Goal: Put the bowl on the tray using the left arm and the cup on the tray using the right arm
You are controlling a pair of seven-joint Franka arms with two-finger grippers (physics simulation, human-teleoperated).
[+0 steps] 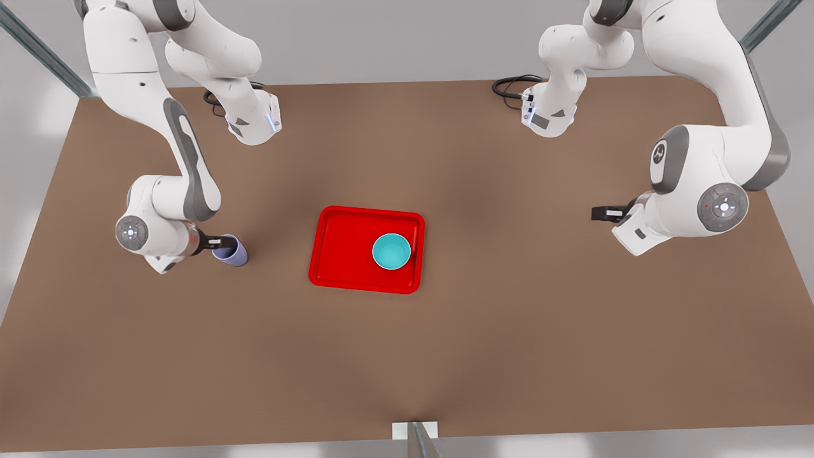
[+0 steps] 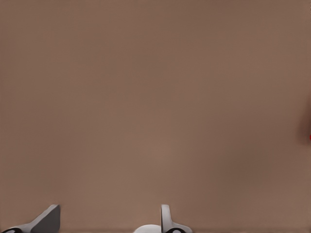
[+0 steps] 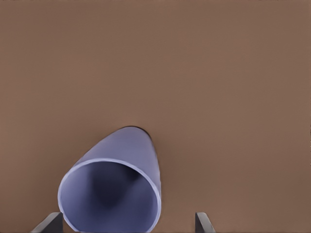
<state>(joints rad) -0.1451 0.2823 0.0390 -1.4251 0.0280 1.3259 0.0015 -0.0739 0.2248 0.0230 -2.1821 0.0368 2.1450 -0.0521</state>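
The teal bowl (image 1: 391, 251) sits upright on the red tray (image 1: 337, 254), in its half toward the front view's right. The lavender cup (image 1: 232, 252) stands on the table to the front view's left of the tray. My right gripper (image 1: 220, 242) is at the cup. In the right wrist view the cup (image 3: 114, 187) sits between the open gripper's (image 3: 127, 223) spread fingers (image 3: 49, 222), with a gap to one finger. My left gripper (image 1: 601, 213) hovers open over bare table at the front view's right, well away from the tray, with nothing between the fingers (image 2: 167, 221) of the gripper (image 2: 107, 223).
The brown table (image 1: 509, 331) stretches wide around the tray. Black cables (image 1: 512, 86) lie by the arm bases at the back. A metal post (image 1: 416, 439) stands at the table's near edge.
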